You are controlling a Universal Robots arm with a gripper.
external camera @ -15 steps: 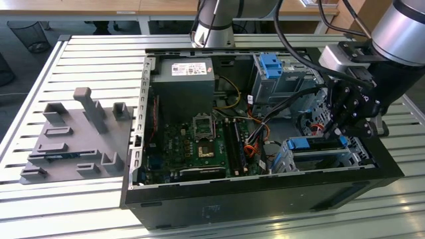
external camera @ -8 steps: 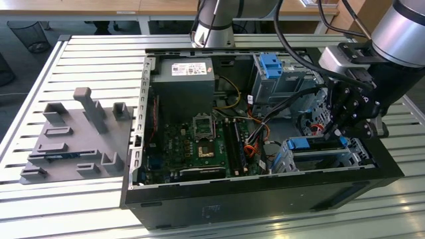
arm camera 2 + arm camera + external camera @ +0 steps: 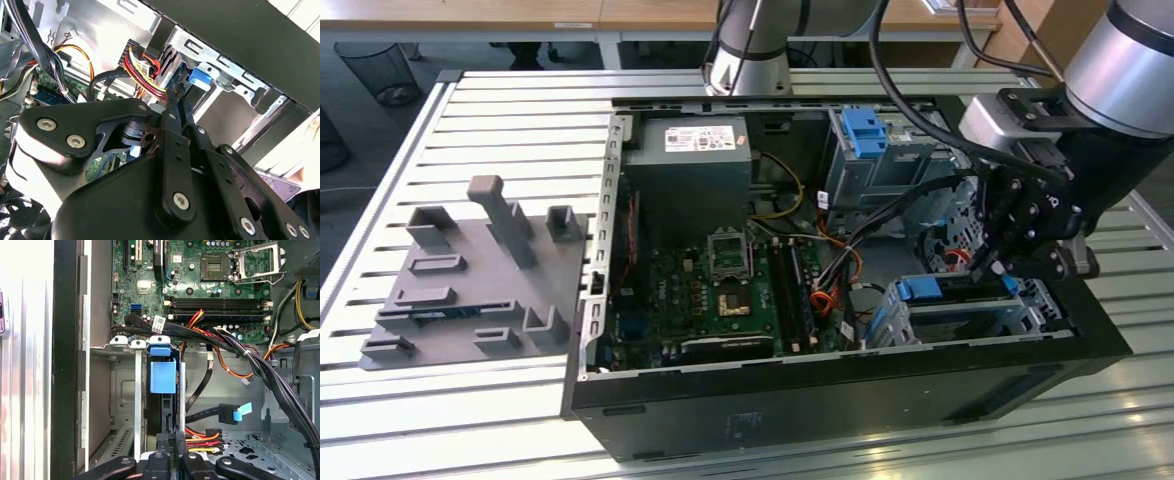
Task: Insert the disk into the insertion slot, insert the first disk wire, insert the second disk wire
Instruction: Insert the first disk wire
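Hovering tool (image 3: pixel 170 437) just beside disk (image 3: pixel 163 376), disk inside insertion slot (image 3: pixel 124 390)

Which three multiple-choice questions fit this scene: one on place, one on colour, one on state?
1. Where is the gripper? A) over the grey tray B) over the power supply C) in the computer case, at the insertion slot
2. Carrier colour of the disk? A) red B) blue C) green
3. The disk's state? A) seated in the insertion slot B) on the table C) in the air
Key: 1 C, exterior view shows it there; 2 B, bright blue tab; 3 A, cage walls flank it.
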